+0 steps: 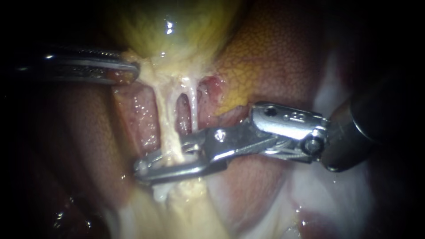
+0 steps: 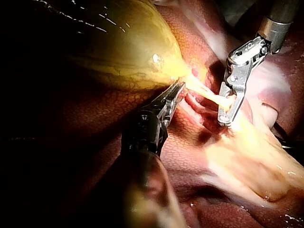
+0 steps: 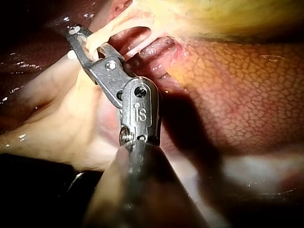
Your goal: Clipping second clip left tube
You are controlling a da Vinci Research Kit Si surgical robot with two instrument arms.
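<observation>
The yellow-green gallbladder (image 1: 168, 26) hangs at the top, and two pale tubes run down from its neck. The thicker left tube (image 1: 164, 119) passes between the jaws of my right instrument (image 1: 142, 167), which lie across it low down and press it from both sides. The thin right tube (image 1: 193, 106) stands free just beside it. My left instrument (image 1: 134, 71) comes in from the left with its jaws shut on the gallbladder's neck. In the right wrist view the left tube (image 3: 102, 35) runs through the jaws of the right instrument (image 3: 74, 32). I cannot make out a clip.
Mottled red-brown liver (image 1: 274, 57) lies behind and to the right of the tubes. Pale fatty tissue (image 1: 190, 203) spreads below the right instrument's jaws. Dark liver (image 2: 95, 118) lies under the left instrument's shaft (image 2: 142, 137).
</observation>
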